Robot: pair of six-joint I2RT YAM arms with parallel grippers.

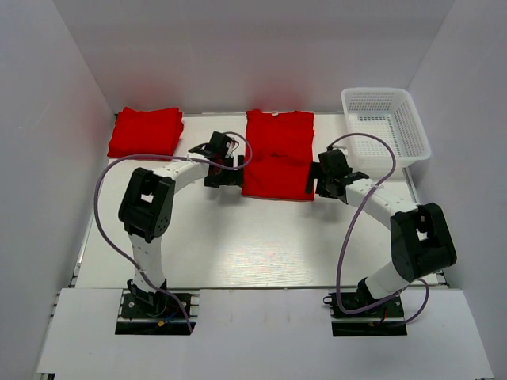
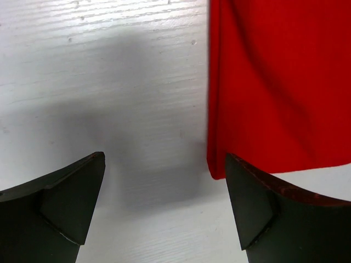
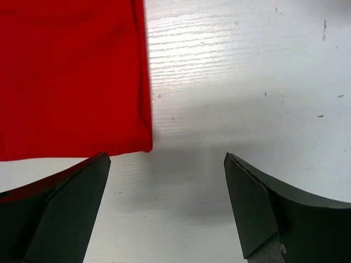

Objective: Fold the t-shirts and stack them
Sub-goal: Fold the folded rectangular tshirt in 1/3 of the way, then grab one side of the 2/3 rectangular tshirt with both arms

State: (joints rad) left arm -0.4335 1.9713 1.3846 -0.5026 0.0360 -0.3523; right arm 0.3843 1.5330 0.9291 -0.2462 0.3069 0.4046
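Note:
A red t-shirt point(image 1: 277, 154) lies flat at the back middle of the table, folded into a tall rectangle with its collar away from me. A folded stack of red t-shirts point(image 1: 146, 131) rests at the back left. My left gripper point(image 1: 224, 179) hovers open at the flat shirt's near left corner point(image 2: 216, 167), nothing between its fingers. My right gripper point(image 1: 323, 184) hovers open at the near right corner point(image 3: 143, 143), also holding nothing. In both wrist views the cloth edge sits just inside one finger, over bare table.
A white mesh basket point(image 1: 386, 125) stands at the back right, beside the right arm. White walls enclose the table on the left, right and back. Purple cables loop from both arms over the white table point(image 1: 238, 237).

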